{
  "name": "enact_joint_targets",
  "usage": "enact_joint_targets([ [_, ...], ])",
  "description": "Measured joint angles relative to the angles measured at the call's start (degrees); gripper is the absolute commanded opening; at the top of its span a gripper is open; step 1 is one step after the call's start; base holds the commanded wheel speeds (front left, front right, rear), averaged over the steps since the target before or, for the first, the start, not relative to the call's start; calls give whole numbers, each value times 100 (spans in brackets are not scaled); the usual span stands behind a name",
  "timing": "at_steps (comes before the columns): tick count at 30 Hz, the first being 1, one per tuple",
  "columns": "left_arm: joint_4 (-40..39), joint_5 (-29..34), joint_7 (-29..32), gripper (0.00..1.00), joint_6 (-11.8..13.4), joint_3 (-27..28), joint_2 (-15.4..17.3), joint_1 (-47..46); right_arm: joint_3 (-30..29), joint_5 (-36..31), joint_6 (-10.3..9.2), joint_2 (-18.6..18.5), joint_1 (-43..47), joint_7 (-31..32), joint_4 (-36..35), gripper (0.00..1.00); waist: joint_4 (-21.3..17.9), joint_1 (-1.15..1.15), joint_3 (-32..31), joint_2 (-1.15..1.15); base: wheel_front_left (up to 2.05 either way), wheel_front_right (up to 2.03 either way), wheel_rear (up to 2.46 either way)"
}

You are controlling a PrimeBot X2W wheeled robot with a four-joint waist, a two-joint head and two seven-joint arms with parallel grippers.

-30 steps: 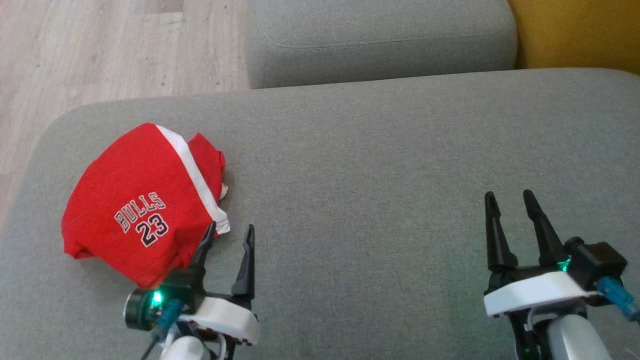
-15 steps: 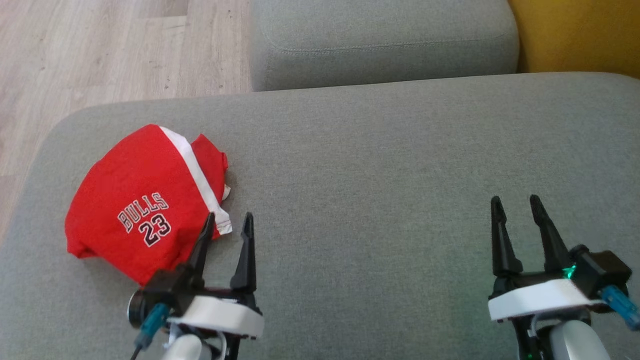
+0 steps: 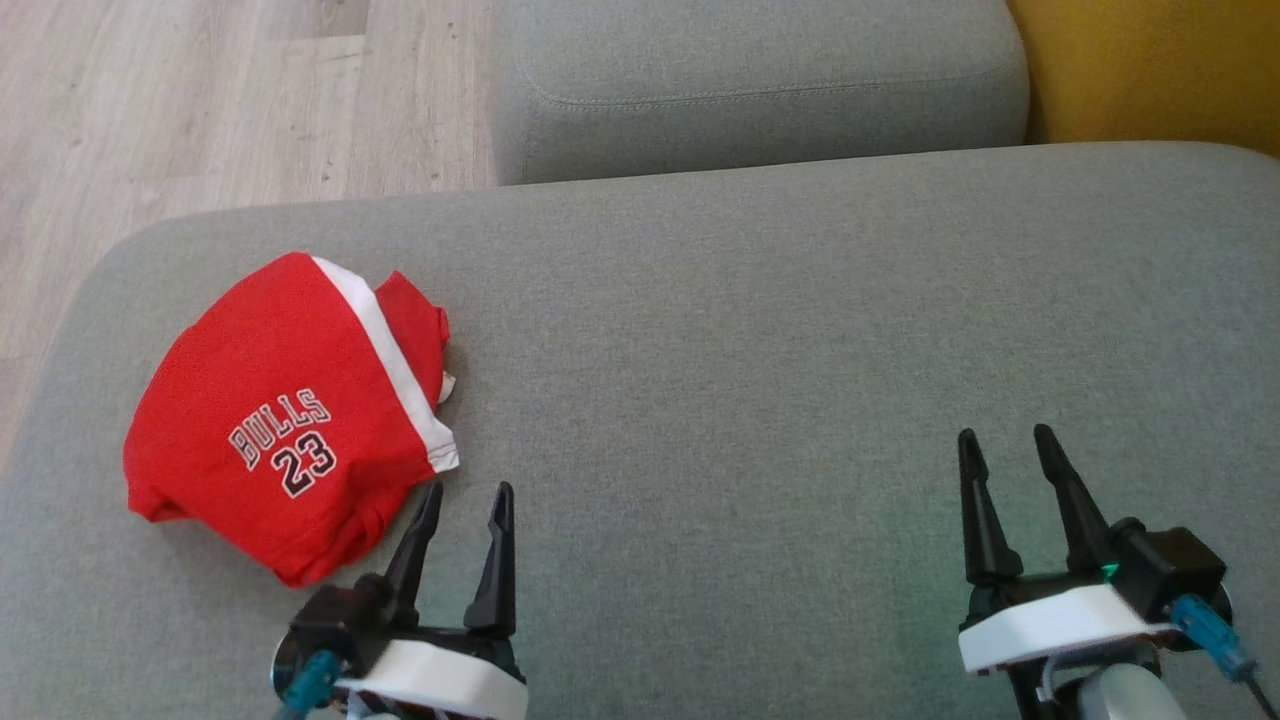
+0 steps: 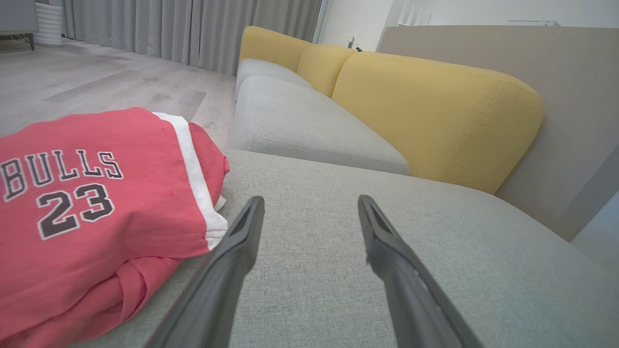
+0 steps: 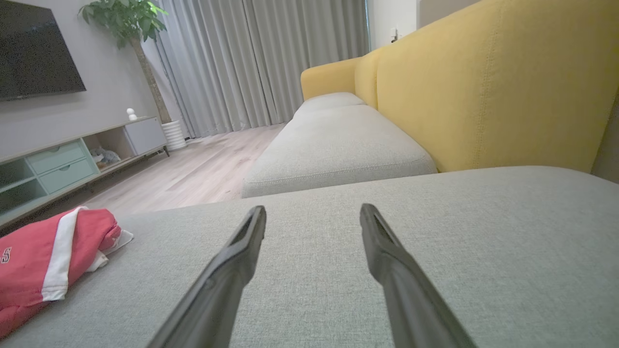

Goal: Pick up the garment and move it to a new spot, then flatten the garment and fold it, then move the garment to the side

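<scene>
On sofa [image 3: 750, 350] left end, folded red garment [image 3: 270, 400]. Just beside its near corner, not touching: left end effector [image 3: 469, 490], open, empty. Well apart: right end effector [image 3: 1003, 433], open, empty.

Red garment [image 3: 270, 400] with white stripe, grey cushion [image 3: 800, 350], yellow backrest [image 4: 435, 111]

1. Grey sofa seat [image 3: 760, 330], a second grey cushion [image 3: 760, 90] beyond its far edge, yellow backrests [image 5: 483, 82] along the right.
2. Pale wood floor [image 3: 200, 100] off its left edge.
3. Grey curtains [image 5: 251, 63], dark television [image 5: 34, 48], low cabinet [image 5: 63, 159], potted plant [image 5: 125, 19] across the room.
</scene>
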Motion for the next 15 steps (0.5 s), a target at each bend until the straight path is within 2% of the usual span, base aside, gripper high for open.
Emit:
enact_joint_targets([
  [6,116,415,-102,100,-46,5,-76,-9,22,-204,1,0,0,-113,-54,100,2,0,4,0,0,0,0],
  [15,169,588,-102,100,-46,153,-98,-13,98,-59,1,-1,0,-118,-56,100,137,0,-24,0,0,0,0],
])
